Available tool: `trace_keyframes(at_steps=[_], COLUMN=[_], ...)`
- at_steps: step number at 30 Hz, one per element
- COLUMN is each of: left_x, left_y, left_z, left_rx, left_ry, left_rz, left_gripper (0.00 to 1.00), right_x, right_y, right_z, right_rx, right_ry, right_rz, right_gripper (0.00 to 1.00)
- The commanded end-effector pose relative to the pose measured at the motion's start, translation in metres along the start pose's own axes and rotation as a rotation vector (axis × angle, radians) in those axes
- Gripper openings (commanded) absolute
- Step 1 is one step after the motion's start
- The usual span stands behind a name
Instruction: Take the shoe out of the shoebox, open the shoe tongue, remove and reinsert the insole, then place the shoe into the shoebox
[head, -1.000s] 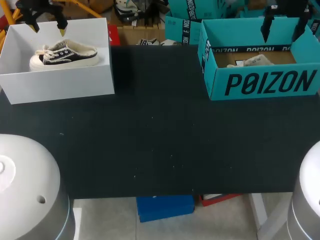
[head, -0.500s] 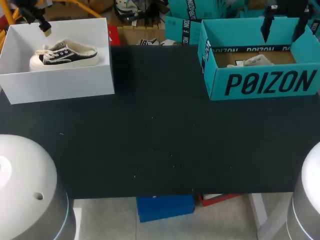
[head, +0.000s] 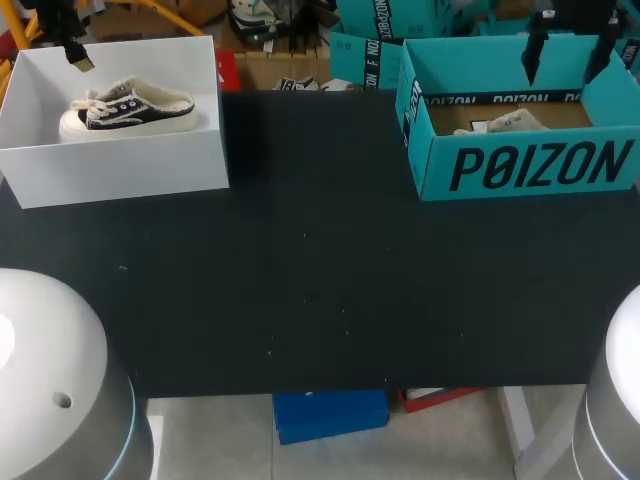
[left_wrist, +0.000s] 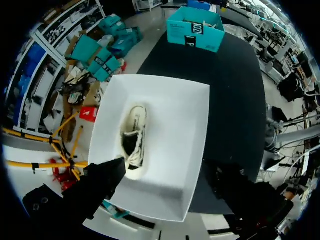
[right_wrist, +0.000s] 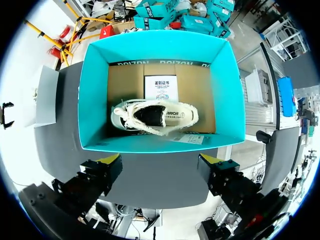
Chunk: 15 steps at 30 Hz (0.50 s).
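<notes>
Right now, the left pincer (left_wrist: 165, 167) is held well above the white shoebox (left_wrist: 185, 150), its two fingers spread wide with nothing touched between them. The black-and-white shoe (left_wrist: 134, 135) is seen resting on its sole inside that box, below and just ahead of the pincer, nearer one side wall than the other. Over on the other side, the right pincer (right_wrist: 161, 161) is likewise held open, yellow tips well apart, above the near wall of the teal shoebox (right_wrist: 92, 100). A cream shoe (right_wrist: 155, 117) is seen lying on the cardboard floor of that box, ahead of the fingers and untouched by them. Both boxes are set at the far corners of the dark tabletop (head: 320, 260), well apart from each other.
</notes>
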<state>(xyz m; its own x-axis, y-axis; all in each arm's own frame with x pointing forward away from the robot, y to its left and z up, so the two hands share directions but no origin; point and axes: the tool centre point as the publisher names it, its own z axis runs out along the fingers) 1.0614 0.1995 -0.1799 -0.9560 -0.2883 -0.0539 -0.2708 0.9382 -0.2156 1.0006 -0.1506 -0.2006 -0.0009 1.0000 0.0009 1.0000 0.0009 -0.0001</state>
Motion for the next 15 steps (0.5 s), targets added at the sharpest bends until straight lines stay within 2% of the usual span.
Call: trace_keyframes(at_steps=[1,3,4,5,6,8,10,11,13,15], left_x=[-0.006,-0.006,-0.007,-0.010,-0.012,-0.018,-0.023,-0.026,-0.032,-0.036], left_y=[0.002,0.002,0.005,0.006,0.005,0.003,0.003,0.003,0.003,0.003], left_z=[0.000,0.000,0.007,0.013,0.015,0.019,0.021,0.025,0.030,0.037], left_rx=[0.064,0.064,-0.018,-0.057,-0.049,-0.099,-0.101,-0.137,-0.113,-0.137], left_ry=[0.164,0.164,0.130,0.132,0.135,0.112,0.118,0.102,0.105,0.093], left_rz=[0.757,0.757,0.756,0.746,0.752,0.762,0.772,0.766,0.761,0.753], left_gripper=[1.00,1.00,1.00,1.00,1.00,1.00,1.00,1.00,1.00,1.00], right_x=[0.000,0.000,0.000,0.000,0.000,0.000,0.000,0.000,0.000,0.000], right_y=[0.000,0.000,0.000,0.000,0.000,0.000,0.000,0.000,0.000,0.000], right_z=[0.000,0.000,0.000,0.000,0.000,0.000,0.000,0.000,0.000,0.000], right_rx=[0.000,0.000,0.000,0.000,0.000,0.000,0.000,0.000,0.000,0.000], right_ry=[-0.001,-0.001,-0.001,-0.001,-0.001,-0.001,-0.001,-0.001,-0.001,-0.001], right_rz=[0.001,0.001,0.001,0.001,0.001,0.001,0.001,0.001,0.001,0.001], right_gripper=[1.00,1.00,1.00,1.00,1.00,1.00,1.00,1.00,1.00,1.00])
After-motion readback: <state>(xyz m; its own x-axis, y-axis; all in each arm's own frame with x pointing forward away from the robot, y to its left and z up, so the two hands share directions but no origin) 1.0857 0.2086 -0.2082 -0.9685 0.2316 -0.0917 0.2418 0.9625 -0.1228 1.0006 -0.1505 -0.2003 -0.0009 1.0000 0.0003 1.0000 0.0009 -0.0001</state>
